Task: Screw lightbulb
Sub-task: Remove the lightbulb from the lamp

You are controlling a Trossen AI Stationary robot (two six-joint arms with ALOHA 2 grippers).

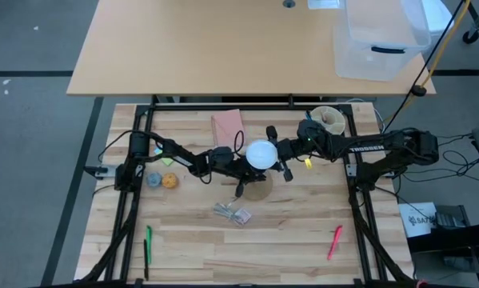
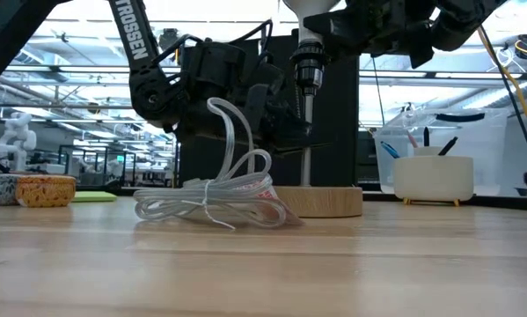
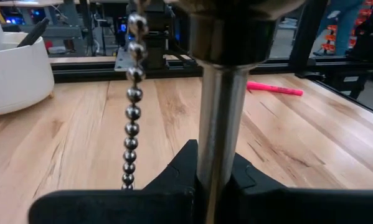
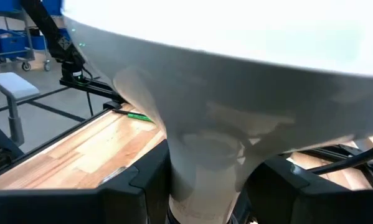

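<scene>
Your lightbulb [image 1: 261, 154] sits at the middle of the counter [image 1: 287, 232], dome up, directly above the round wooden lamp base [image 2: 323, 201], with its screw end at the top of the lamp's metal stem [image 3: 220, 118]. The right gripper [image 1: 283, 155] holds it from the side, jaws pinching the bulb's tapering neck [image 4: 205, 168] just under the dome. On the other side of the bulb, the left gripper [image 1: 237, 170] has its jaws pressed tight on the stem, with the bead pull chain [image 3: 132, 106] hanging just beside it. In front of the lamp base lies a tied bundle of clear cord. Just beyond the right arm stands a white cup [image 2: 433, 178], and a pink marker [image 1: 334, 242] and a green marker [image 1: 149, 242] lie near the counter's front corners.
</scene>
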